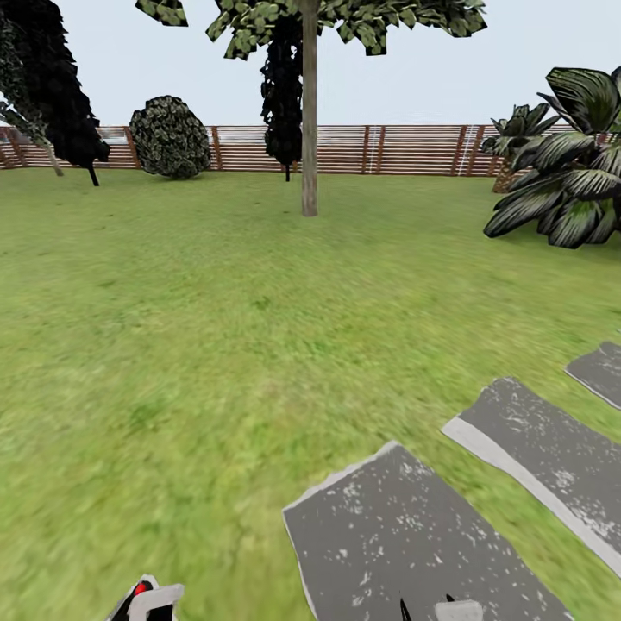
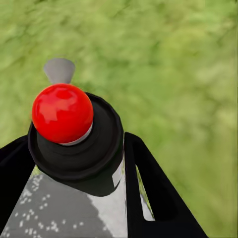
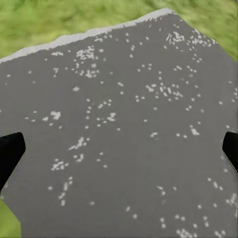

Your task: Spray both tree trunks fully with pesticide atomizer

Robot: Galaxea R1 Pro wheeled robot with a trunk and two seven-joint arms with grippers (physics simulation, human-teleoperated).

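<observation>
While clamping atomizer (image 2: 74, 139), left end effector (image 2: 74, 163) low.

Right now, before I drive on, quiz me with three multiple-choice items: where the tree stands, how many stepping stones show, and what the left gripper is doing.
1. The tree trunk stands:
A. ahead on the lawn, in front of the fence
B. on a stepping stone
C. behind the fence

2. Grey stepping stones in the head view:
A. one
B. three
C. six

3. The left gripper is:
A. open over bare grass
B. shut on the pesticide atomizer
C. shut on a leaf

Answers:
1 A, the wooden fence runs behind the trunk.
2 B, three slabs lie at lower right.
3 B, black fingers flank the pesticide atomizer with its red top.
</observation>
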